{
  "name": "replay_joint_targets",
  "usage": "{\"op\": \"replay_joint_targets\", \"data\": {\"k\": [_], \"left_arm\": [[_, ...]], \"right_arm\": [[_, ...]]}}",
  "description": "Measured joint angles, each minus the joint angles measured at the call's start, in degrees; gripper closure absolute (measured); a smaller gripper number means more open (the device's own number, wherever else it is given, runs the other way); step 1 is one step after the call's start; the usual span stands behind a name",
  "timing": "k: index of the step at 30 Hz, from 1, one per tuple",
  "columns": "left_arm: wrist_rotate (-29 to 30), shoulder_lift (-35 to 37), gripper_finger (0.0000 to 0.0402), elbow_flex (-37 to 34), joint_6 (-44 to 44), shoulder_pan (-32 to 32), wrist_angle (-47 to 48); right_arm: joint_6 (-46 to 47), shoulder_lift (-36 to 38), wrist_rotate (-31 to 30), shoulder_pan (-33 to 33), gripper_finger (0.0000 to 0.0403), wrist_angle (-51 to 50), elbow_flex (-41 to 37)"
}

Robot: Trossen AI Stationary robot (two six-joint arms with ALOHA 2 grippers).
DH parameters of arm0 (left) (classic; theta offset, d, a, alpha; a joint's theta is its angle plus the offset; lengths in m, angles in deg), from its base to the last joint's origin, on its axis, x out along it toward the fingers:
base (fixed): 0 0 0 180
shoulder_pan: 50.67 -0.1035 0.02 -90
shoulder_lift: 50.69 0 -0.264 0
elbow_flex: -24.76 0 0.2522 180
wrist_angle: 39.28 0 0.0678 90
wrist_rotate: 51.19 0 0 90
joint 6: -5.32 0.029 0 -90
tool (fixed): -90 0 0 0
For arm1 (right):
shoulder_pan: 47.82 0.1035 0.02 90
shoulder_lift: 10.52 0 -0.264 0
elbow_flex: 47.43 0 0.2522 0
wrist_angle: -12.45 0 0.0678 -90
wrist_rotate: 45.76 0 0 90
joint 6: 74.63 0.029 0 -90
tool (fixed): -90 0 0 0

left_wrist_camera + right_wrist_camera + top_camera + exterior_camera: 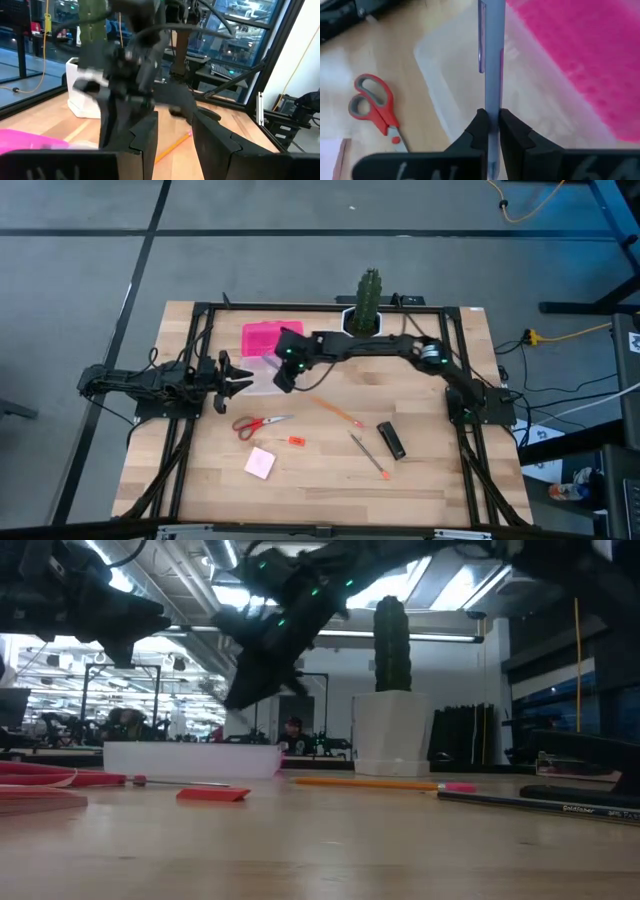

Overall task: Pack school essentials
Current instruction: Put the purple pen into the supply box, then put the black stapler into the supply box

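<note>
My right gripper hangs over the clear box, shut on a thin pale-blue pen. The box's pink lid lies just beyond it. My left gripper is open, level, just left of the box, and holds nothing. On the wood lie the red-handled scissors, the pink pad, the tiny orange-red piece, the orange pencil, a second pen and the black block. My right gripper pinches the pen's shaft between its two fingers. It comes from above at a slant, from the table's right. The pen runs out past the fingertips along their line, lifted clear, its free end over the clear box.
The cactus in its white pot stands at the table's far edge, behind my right arm. The black frame rails run along the table's sides. Bare wood lies toward the near edge. The two grippers are close together at the box.
</note>
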Motion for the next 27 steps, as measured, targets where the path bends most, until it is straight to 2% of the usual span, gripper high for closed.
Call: {"op": "replay_joint_targets", "data": {"k": [7,12,17,22,27], "left_arm": [[0.9,0.0,0.0288,0.0,0.0,0.0,-0.2],[1.0,0.0,0.0288,0.0,0.0,0.0,-0.2],[1.0,0.0,0.0288,0.0,0.0,0.0,-0.2],[1.0,0.0,0.0288,0.0,0.0,0.0,-0.2],[1.1,0.0,0.0288,0.0,0.0,0.0,0.0]], "right_arm": [[-1.3,-8.2,0.7,-0.2,0.0371,-12.3,12.2],[-3.0,-9.3,3.2,-0.3,0.0302,-13.0,14.3],[-2.8,-9.3,3.3,-0.9,0.0241,-14.0,15.5],[-2.6,-8.4,6.3,-1.5,0.0227,-22.8,20.2],[-4.0,0.1,5.4,-0.2,0.0238,-34.2,17.8]]}}
